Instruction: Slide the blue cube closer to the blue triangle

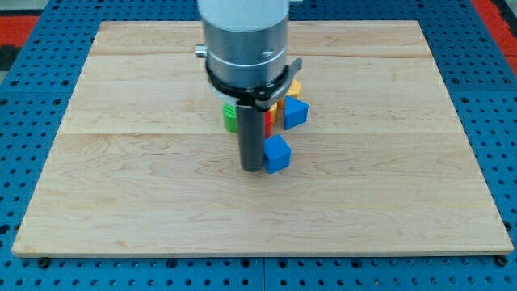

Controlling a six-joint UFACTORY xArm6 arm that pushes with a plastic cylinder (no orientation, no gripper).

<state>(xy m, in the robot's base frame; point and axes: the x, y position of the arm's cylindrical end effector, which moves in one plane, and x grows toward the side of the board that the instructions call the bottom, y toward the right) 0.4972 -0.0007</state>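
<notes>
The blue cube (277, 153) lies on the wooden board (121, 186) near its middle. My tip (253, 167) touches the cube's left side. The blue triangle (295, 112) sits a short way above the cube, slightly to the right, at the right edge of a block cluster. A narrow gap separates cube and triangle. The rod and the arm body hide much of the cluster.
The cluster by the triangle holds a green block (230, 120), a red block (269, 123) and a yellow block (294, 86); their shapes are mostly hidden behind the arm. A blue perforated table (24, 145) surrounds the board.
</notes>
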